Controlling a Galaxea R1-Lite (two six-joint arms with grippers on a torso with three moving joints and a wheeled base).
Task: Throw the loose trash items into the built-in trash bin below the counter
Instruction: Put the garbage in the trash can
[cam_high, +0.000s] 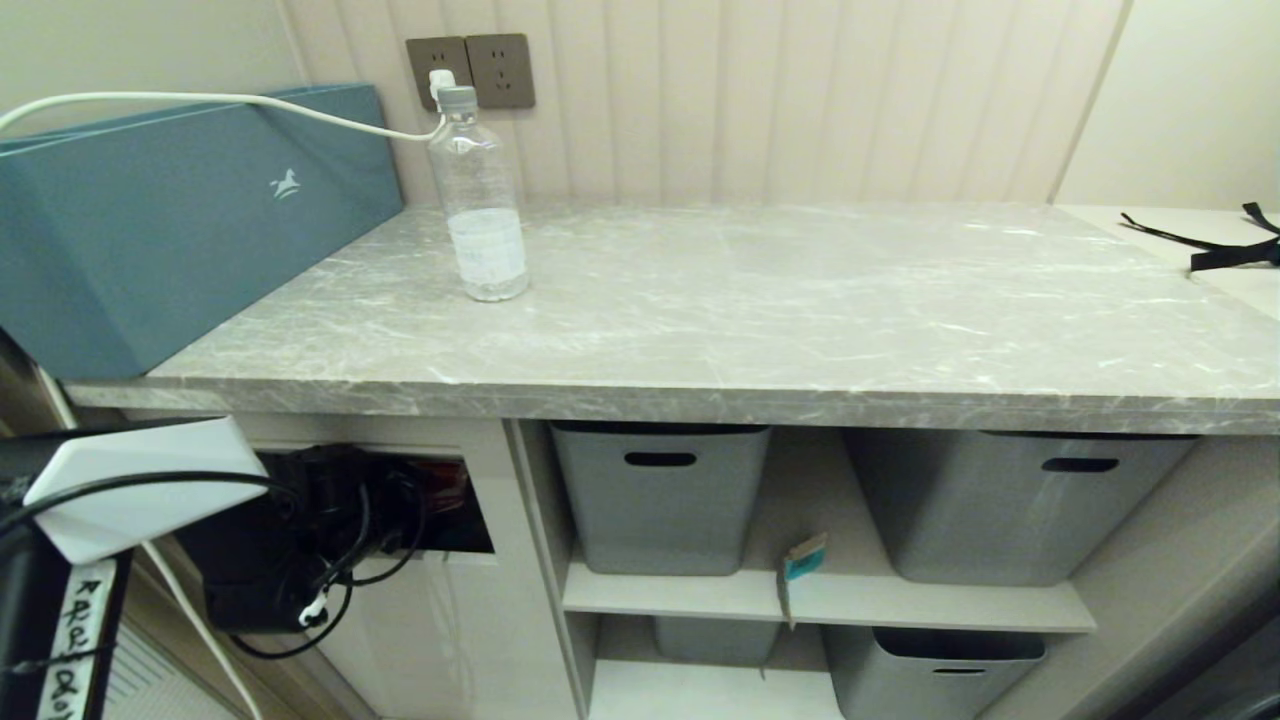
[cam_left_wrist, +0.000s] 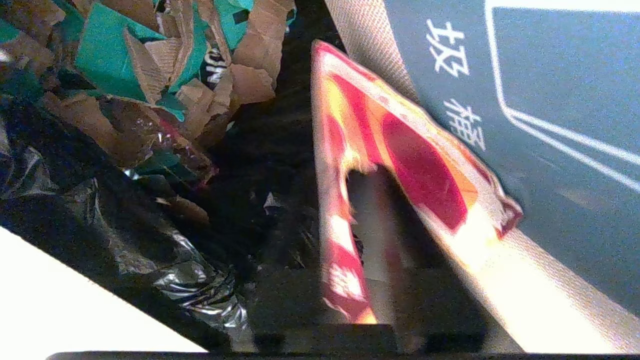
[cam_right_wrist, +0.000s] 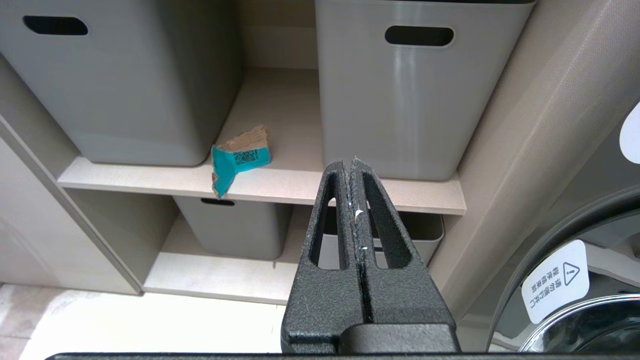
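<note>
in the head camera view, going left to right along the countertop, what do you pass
teal box → water bottle → bare stretch of the counter → black strapped bag, lying on the paler surface past the slab's right end.

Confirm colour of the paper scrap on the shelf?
Teal with a torn brown edge: the paper scrap shows best in the right wrist view.
</note>
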